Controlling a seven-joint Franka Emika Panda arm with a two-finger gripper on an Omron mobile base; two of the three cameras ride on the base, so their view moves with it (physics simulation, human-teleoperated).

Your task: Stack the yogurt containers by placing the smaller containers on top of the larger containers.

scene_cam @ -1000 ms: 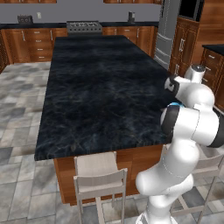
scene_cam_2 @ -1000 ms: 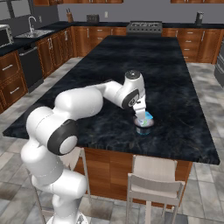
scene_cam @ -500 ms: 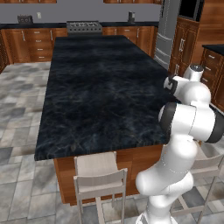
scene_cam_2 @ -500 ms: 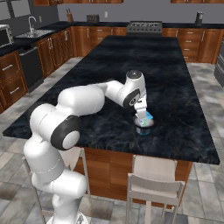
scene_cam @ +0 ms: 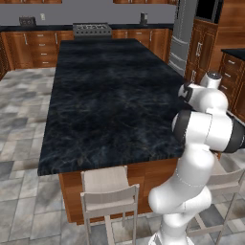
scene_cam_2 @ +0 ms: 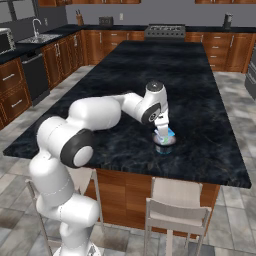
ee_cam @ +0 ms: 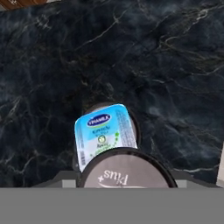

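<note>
On the black island counter [scene_cam_2: 200, 75], near its front edge, my gripper [scene_cam_2: 162, 132] points down onto the yogurt containers. A small squarish tub with a light-blue top [scene_cam_2: 169, 134] [ee_cam: 105, 131] lies tilted at the fingers. Just below it in the right base view stands a larger round tub [scene_cam_2: 164, 146]. The hand view has a round grey lid marked "Plus" [ee_cam: 124, 173] nearest the camera, overlapping the blue-topped tub's edge. A dark round rim [ee_cam: 134, 119] shows under that tub. My fingertips are hidden, so the grip is unclear.
Two stools stand at the counter's front edge [scene_cam_2: 177, 200] [scene_cam: 107, 186]. A cooktop [scene_cam_2: 164, 31] and a sink [scene_cam_2: 37, 36] sit on the far counters. Wood cabinets line the walls. Dark counter stretches away beyond the tubs.
The wrist has crept slightly down and to the right over the containers. The tubs stay in the same spot.
</note>
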